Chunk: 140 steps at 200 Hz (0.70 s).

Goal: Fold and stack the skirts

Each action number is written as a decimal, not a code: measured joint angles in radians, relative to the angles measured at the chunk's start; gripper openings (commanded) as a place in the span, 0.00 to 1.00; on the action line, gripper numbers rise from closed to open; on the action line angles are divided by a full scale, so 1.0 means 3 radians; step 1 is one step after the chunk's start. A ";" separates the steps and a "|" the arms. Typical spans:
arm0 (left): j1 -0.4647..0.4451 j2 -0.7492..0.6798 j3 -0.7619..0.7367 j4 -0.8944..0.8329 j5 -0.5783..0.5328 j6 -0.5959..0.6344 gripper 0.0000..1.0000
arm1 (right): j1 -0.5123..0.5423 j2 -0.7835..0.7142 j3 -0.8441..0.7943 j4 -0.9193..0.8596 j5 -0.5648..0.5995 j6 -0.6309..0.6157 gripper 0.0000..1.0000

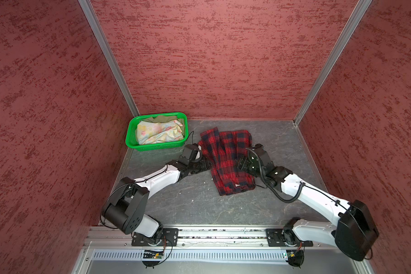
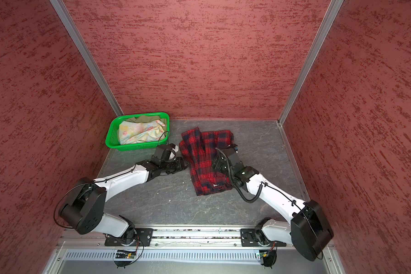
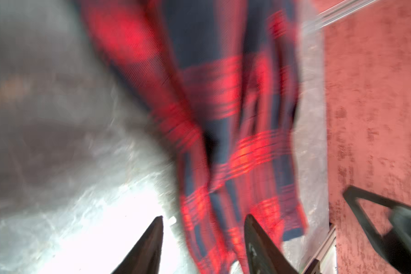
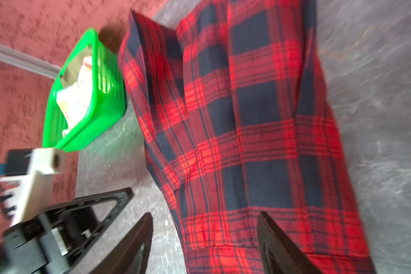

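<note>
**Gripper state.** The left gripper (image 3: 204, 217) is spread, with nothing clamped; the cloth edge lies ahead of its tips and partly between them. The left wrist view is blurred, so contact cannot be confirmed. The right gripper (image 4: 204, 214) is also spread and empty, poised over cloth.

**Workpiece position.** The plaid skirt (image 1: 226, 161) lies flat on the table (image 1: 188, 204) between the two grippers. Its long axis runs across the line joining them: the waistband (image 1: 237, 187) is toward the robot and the fanned hem (image 1: 223, 134) is away from it. The left gripper stands at one long edge about mid-length. The right gripper stands over the opposite long edge, slightly nearer the waistband. Neither arm is clearly closer, so a two-handed grasp appears to be the intended next step.

**Clearances.**
- Behind the grippers, toward the robot, the table is bare. This is judged the best room for a fold.
- Beyond the hem, the rear wall (image 1: 223, 83) is near.
- Outboard of the left gripper, the basket (image 1: 128, 137) sits near. It holds the floral skirt (image 1: 157, 132) and the olive skirt (image 1: 166, 118).
- Outboard of the right gripper, bare table is available.
</note>
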 measured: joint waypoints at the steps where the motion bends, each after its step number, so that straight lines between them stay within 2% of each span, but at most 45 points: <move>1: 0.0003 0.0000 0.0011 -0.0005 0.0001 0.0008 0.59 | -0.0003 0.0001 0.0000 0.0003 0.0001 -0.0003 0.68; 36: 0.0070 0.0261 0.0689 -0.0051 0.0132 0.0228 0.61 | 0.0003 0.0137 -0.0100 0.0188 -0.0001 0.0000 0.61; 89: 0.0153 0.1348 0.1605 0.0089 0.0426 0.0290 0.62 | 0.0183 0.0448 -0.0392 0.0395 -0.0005 0.0062 0.57; 112: 0.0201 0.1743 0.1771 0.0149 0.0519 0.0276 0.59 | 0.0264 0.0586 -0.0422 0.0510 -0.0010 0.0116 0.56; 140: 0.0383 0.1933 0.1663 0.0259 0.0590 0.0202 0.52 | 0.0285 0.0664 -0.0490 0.0599 -0.0011 0.0150 0.55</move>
